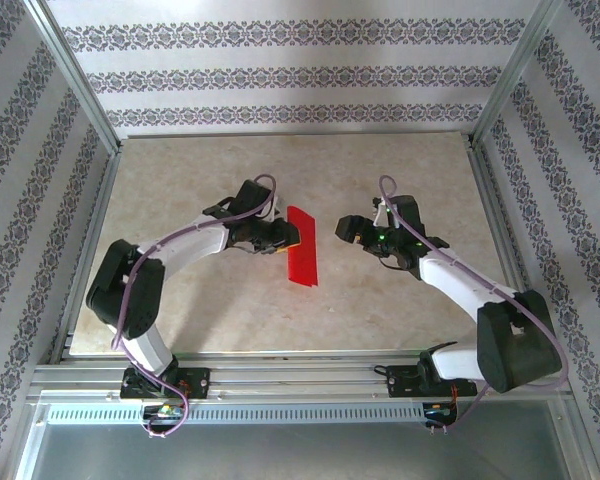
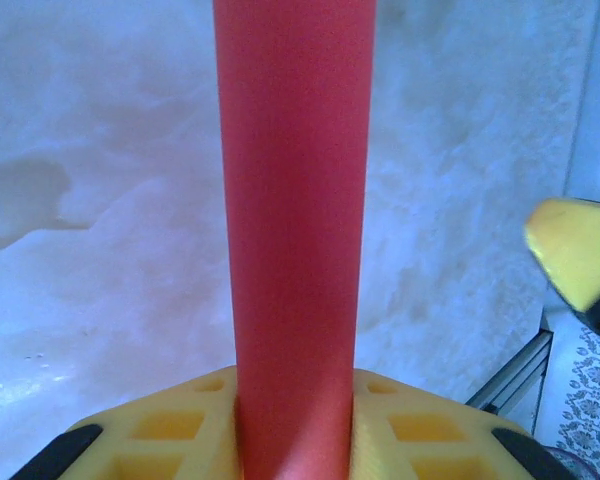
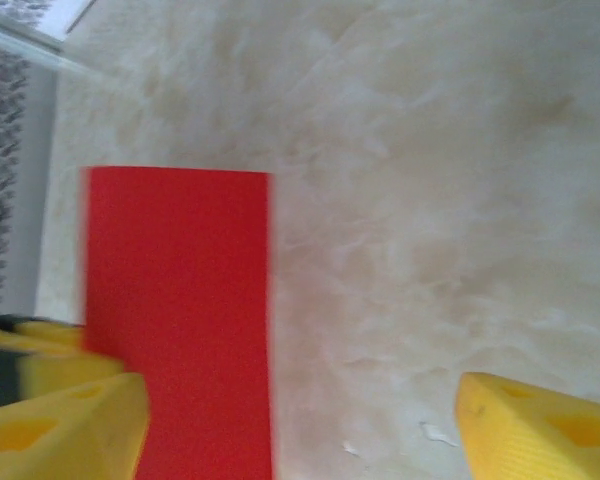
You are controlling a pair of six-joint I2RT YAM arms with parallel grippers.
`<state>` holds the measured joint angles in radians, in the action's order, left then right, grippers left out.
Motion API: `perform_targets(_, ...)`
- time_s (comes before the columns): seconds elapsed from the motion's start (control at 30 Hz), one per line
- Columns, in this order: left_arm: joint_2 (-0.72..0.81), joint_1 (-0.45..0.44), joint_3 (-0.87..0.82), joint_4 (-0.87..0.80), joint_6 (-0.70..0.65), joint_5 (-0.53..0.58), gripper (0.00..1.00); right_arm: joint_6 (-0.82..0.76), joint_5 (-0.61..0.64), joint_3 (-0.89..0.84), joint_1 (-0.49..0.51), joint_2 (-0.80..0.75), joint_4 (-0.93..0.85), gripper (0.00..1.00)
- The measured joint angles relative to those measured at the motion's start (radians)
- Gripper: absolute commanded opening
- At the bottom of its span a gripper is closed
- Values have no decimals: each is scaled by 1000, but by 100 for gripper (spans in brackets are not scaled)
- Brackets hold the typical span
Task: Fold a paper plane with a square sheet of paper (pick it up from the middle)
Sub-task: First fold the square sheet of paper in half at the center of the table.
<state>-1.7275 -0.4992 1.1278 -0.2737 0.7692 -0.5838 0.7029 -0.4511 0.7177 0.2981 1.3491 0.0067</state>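
at the near edge of the marbled worktop my two arms reach inward toward the middle. my left tool is pinching the red paper at one long edge; in the left wrist view the sheet runs straight up out of the yellow fingers as a narrow strip. my right tool sits just beside the paper's other long edge, its fingers spread wide and holding nothing. whether the paper rests on the worktop, i cannot tell. beyond stands the patterned wall.

Matt red paper sheet; smooth marbled table; yellow plastic fingers; aluminium frame rails
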Motion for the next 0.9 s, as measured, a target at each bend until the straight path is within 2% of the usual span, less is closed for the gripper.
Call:
perform_targets(0.2,-90,22,-56,66,1,-41,32,9,-79,0,68,120,48,55)
perform_targets(0.57,-98,56,-102,81,-2,-2,33,42,-127,128,196,372,58,23)
perform_targets(0.9,-108,56,-101,72,-11,39,32,38,-87,235,238,491,-2,14)
